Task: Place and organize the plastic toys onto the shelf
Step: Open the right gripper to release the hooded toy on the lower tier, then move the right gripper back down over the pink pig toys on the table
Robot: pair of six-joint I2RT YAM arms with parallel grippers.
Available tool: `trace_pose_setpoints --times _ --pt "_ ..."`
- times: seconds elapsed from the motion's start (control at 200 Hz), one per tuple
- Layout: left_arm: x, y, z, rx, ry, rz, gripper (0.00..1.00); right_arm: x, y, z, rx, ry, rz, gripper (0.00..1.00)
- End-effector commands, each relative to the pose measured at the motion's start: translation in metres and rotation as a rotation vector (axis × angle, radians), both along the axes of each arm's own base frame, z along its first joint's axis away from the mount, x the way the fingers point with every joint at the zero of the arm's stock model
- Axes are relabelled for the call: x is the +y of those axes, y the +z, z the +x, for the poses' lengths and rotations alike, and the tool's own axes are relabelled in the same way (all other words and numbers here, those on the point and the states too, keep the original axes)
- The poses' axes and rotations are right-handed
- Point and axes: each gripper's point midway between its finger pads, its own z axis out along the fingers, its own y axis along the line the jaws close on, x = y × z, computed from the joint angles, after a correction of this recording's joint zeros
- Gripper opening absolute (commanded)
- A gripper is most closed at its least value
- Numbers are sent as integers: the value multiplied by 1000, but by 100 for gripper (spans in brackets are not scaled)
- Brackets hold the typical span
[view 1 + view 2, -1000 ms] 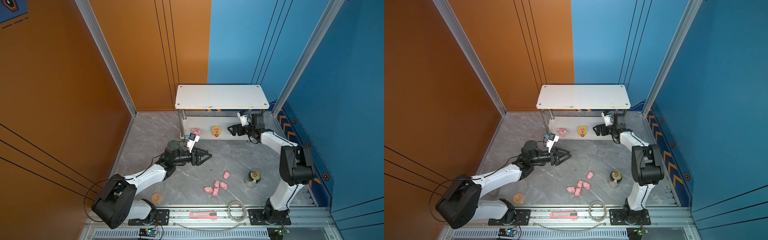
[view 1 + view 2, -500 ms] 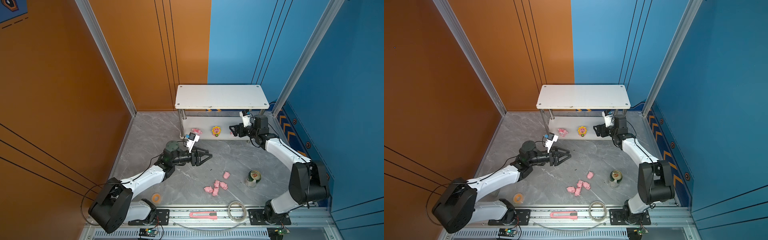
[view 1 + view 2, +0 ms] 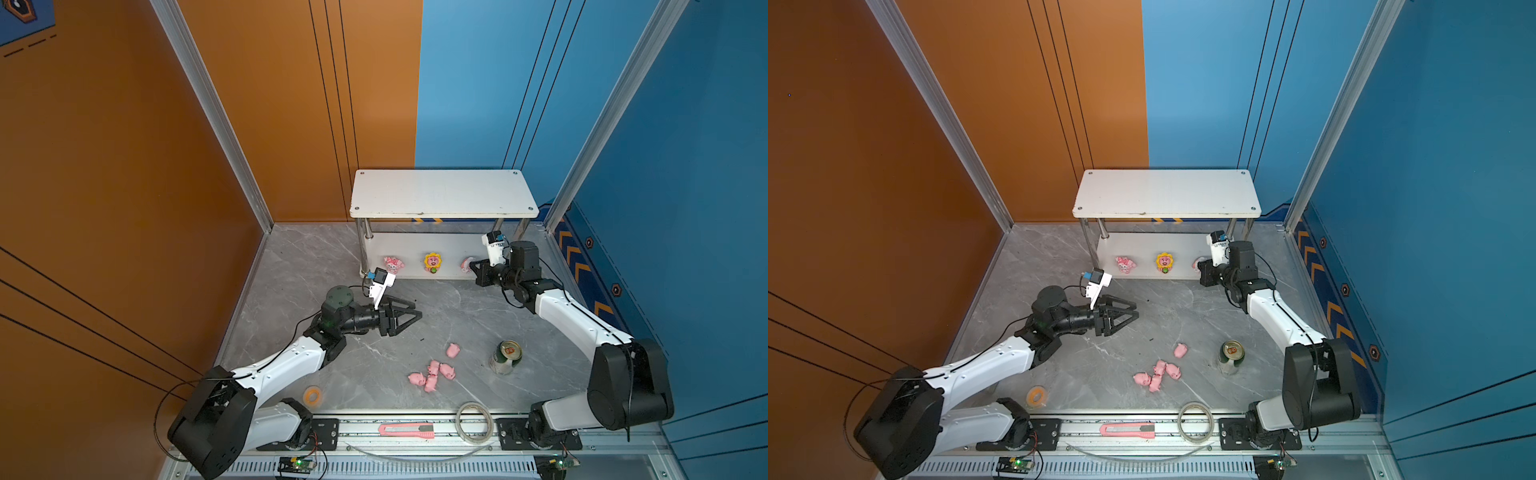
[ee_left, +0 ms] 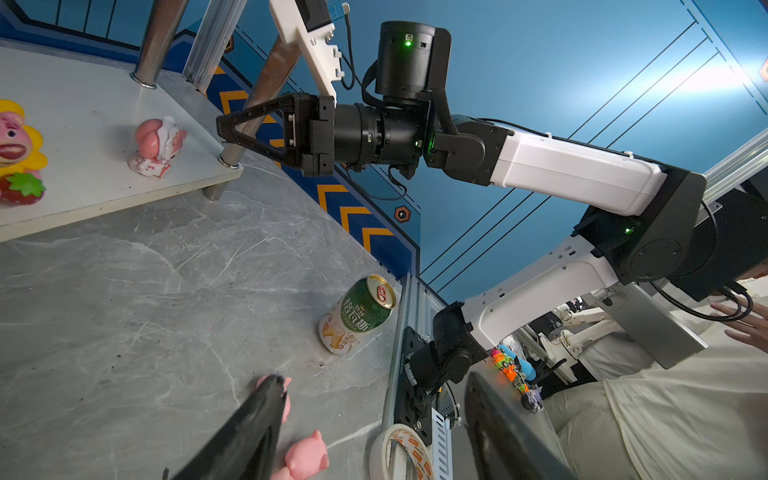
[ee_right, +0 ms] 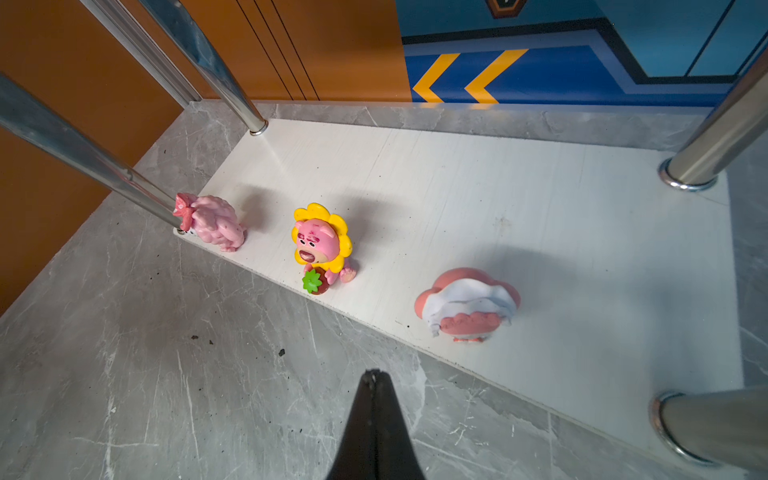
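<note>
The right pincer has drawn back from the shelf and shut empty. On the lower tier stand the white-pink figurine, sunflower figurine and pink figurine. The left pincer hangs wide and empty over the desk. Five pigs lie near the can.

three figurines on shelf, pigs on tabletop
</note>
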Motion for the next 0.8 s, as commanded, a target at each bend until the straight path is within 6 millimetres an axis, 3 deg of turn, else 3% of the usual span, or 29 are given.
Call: trace_pose_setpoints --times 0.0,0.626,0.796 --pt "0 0 -5 -2 -11 -8 70 -1 -28 -2 86 -19 -16 0" --pt "-3 -7 5 16 -12 8 70 9 -52 37 123 -5 -18 0" --pt "-4 -9 7 20 -14 11 70 14 -57 39 133 5 -16 0"
